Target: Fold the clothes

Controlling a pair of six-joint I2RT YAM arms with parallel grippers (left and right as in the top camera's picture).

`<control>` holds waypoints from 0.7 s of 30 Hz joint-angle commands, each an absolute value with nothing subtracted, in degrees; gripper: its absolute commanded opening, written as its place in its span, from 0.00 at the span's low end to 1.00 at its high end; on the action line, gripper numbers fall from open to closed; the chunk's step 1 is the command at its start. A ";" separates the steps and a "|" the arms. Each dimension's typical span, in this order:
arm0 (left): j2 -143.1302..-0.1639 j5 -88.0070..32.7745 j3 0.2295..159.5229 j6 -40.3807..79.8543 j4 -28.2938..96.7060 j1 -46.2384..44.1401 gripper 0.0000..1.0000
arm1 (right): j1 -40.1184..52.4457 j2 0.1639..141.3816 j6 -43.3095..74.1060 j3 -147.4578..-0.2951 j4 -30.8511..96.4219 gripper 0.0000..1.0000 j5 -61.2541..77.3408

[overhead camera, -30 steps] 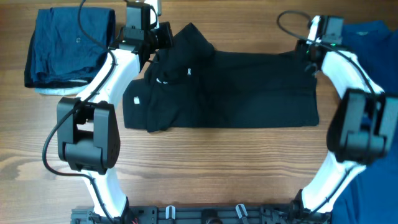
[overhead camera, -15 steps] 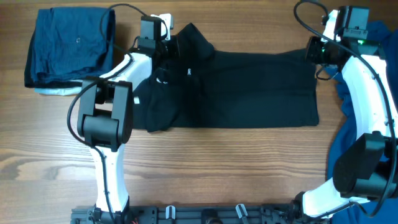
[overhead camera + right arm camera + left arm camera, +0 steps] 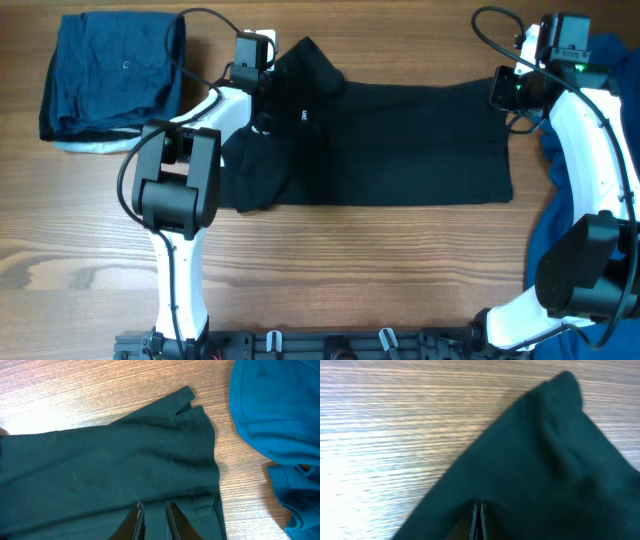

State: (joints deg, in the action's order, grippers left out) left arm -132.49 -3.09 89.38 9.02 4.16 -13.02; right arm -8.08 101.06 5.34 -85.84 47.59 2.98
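Observation:
The black polo (image 3: 400, 140) lies flat across the middle of the table, collar end to the left, with a small white logo (image 3: 304, 116). My left gripper (image 3: 268, 78) sits at its far-left corner by the collar. In the left wrist view its jaws (image 3: 479, 510) are shut on puckered black fabric (image 3: 545, 460). My right gripper (image 3: 500, 92) is above the polo's far-right corner. In the right wrist view its jaws (image 3: 152, 508) are close together with the hem fabric (image 3: 100, 460) below them.
A stack of folded navy garments (image 3: 110, 75) lies at the far left. A bright blue shirt (image 3: 605, 60) is heaped along the right edge, close to the right gripper, and also shows in the right wrist view (image 3: 275, 405). Bare wood lies in front of the polo.
Both arms swung into a new pose over the last second. The left gripper came down, and the polo's left edge drew inward, hiding a white label. The right gripper rose above its corner.

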 commanded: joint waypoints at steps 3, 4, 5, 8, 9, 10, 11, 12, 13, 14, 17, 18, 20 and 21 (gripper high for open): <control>-135.33 12.34 88.90 7.94 10.11 -11.66 0.04 | -8.23 101.80 5.98 -85.58 47.83 0.15 3.44; -135.33 12.32 88.90 8.14 11.03 -11.44 0.04 | -8.23 101.80 6.00 -85.58 47.83 0.15 3.44; -135.26 12.29 88.90 8.16 11.25 -11.44 0.04 | -8.23 101.80 5.98 -85.58 47.81 0.15 3.40; -134.10 12.23 88.90 10.50 11.20 -11.64 0.04 | -8.23 101.80 6.00 -85.58 47.94 0.15 2.07; -131.81 10.48 88.90 12.91 10.76 -11.75 0.04 | -8.23 101.80 5.98 -85.58 47.99 0.15 1.91; -130.47 8.47 88.92 12.91 9.98 -11.79 0.04 | -8.23 101.80 5.98 -85.58 47.92 0.15 1.93; -128.97 6.13 89.06 12.91 9.19 -11.84 0.04 | -8.23 101.80 5.98 -85.58 47.81 0.15 1.93; -127.44 3.88 89.32 12.91 8.60 -11.84 0.04 | -8.23 101.80 6.00 -85.58 47.79 0.15 1.93; -126.10 1.96 89.67 12.93 8.32 -11.84 0.05 | -8.23 101.80 6.00 -85.58 47.77 0.15 1.93; -124.09 -1.26 90.45 13.85 8.34 -11.84 0.08 | -8.23 101.80 6.00 -85.58 47.79 0.15 1.96; -119.61 -13.78 93.23 15.49 9.04 -11.90 0.13 | -8.23 101.80 6.00 -85.58 47.70 0.15 1.93; -119.20 -16.75 94.32 15.46 8.73 -12.21 0.15 | -8.23 101.80 6.02 -85.58 47.62 0.15 1.93; -119.35 -17.52 94.96 15.35 6.72 -13.06 0.17 | -8.23 101.80 6.02 -85.58 47.59 0.16 1.93; -120.18 -17.54 94.96 14.79 4.40 -13.76 0.18 | -8.23 101.80 6.04 -85.58 47.62 0.16 1.96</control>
